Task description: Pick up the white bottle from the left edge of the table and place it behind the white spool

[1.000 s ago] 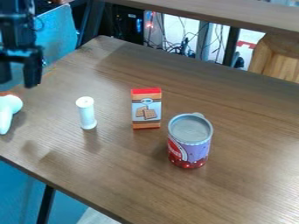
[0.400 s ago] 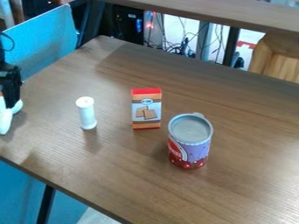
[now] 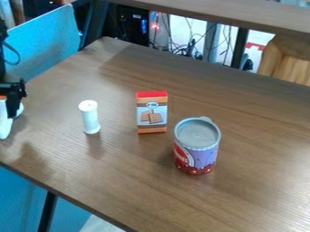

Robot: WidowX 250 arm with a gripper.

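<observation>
At the far left, the black gripper [image 3: 12, 97] hangs over a white toy [image 3: 5, 128] that lies at the table's left side, partly hidden behind it. Whether the gripper is apart, together or clamped on the toy, I cannot tell; nor can I tell if the two touch. The toy looks like smooth, hard plastic — probably light, stiff and not easily broken, but its rounded surface could slip or roll under a lopsided squeeze. The narrower white part pointing towards the table's front edge seems the best place to take hold, squarely across its sides; the rounded bulge would give a poorer grip.

Just to the right, a slim white cylinder [image 3: 90, 118] stands upright, likely light and easy to knock over. Next comes an upright orange cracker box [image 3: 151, 113], which would probably dent if pinched hard. Furthest right is a tin [image 3: 196, 147], upright with its grey top facing up — stiff, wide and smooth-sided. All of these stand on the brown table [image 3: 242, 195].
</observation>
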